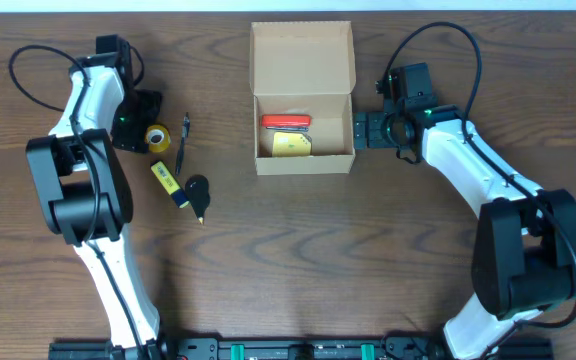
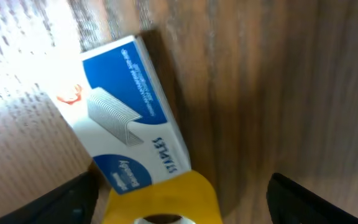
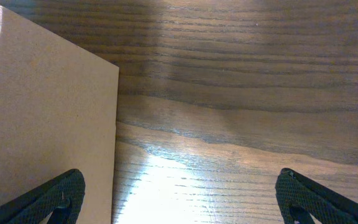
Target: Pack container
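1. Nearest the left wrist lens, the left gripper (image 2: 191,202) has its fingers spread. A yellow roll of tape (image 2: 166,196) sits between them at 6 o'clock, and nothing is clamped.
2. Just beyond the roll, at its 11 o'clock, a blue-and-white cardboard box of staples (image 2: 129,112) lies flat on the dark wooden table (image 2: 278,93).
3. At the other wrist, the right gripper (image 3: 182,205) is also spread wide and holds nothing. A plain cardboard wall fills its 9 o'clock side; we cannot tell whether the finger touches it.
4. From overhead, that wall belongs to the small tan-brown rectangular cardboard container (image 1: 305,164). It stands at the table's 12 o'clock with its flap lid folded back, and the right gripper is at its 3 o'clock wall.
5. Inside lie a flat red item (image 1: 285,121) and a yellow packet (image 1: 290,146).
6. Well away, at the table's 9 o'clock, rest a slim black pen (image 1: 182,135) and a yellow-and-blue stick (image 1: 168,182).
7. We judge the container light and fairly stiff, though its thin walls would buckle under a hard pinch, and it should slide easily on the wood. We would brace a side wall, or take the flap by its free edge.
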Controlling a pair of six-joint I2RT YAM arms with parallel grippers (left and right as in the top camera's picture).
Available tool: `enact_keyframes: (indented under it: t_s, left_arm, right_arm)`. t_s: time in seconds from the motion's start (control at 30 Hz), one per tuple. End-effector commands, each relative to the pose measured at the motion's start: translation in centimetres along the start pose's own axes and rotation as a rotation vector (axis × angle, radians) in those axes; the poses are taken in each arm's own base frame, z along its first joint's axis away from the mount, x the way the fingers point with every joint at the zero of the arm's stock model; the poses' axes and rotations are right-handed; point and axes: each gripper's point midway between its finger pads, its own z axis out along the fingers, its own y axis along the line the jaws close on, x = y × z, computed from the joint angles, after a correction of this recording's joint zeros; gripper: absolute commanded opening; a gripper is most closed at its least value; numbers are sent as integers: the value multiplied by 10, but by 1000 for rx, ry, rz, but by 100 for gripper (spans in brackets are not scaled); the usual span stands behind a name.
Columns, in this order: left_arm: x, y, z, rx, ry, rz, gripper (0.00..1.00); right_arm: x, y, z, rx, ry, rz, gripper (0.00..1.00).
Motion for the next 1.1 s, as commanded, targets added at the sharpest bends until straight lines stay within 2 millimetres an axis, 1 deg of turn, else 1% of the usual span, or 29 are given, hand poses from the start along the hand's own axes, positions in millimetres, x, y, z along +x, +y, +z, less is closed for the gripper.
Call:
enact_keyframes:
  t_s: [0.0,0.13,0.23,0.4,0.5,0.7,0.77,0.83,0.93,1.07]
  left_arm:
    - [5,0,8,-11,20,-1,88]
    - [6,0,8,-12,21,0,86]
    - [7,-1,8,-10,25,2,73]
    - [9,-2,8,-7,36,2,59]
    - [12,-2,8,-1,51,2,48]
    - [19,-5,7,19,100,11,36]
    - [23,-7,5,31,124,10,28]
    - [23,-9,1,41,127,9,19]
    - [16,-14,-17,75,88,11,7]
    - [-6,-21,-54,109,-55,13,6]
  right_arm:
    - [0,-1,0,-1,1,14,99]
    - [0,-1,0,-1,1,14,99]
    - [0,-1,0,-1,1,14,99]
    - [0,-1,0,-1,1,14,99]
    - [0,-1,0,-1,1,14,99]
    - [0,-1,0,-1,1,14,99]
    - [0,-1,0,-1,1,14,99]
    - [0,-1,0,-1,1,14,99]
    - [0,-1,0,-1,1,14,99]
    - [0,-1,0,-1,1,14,99]
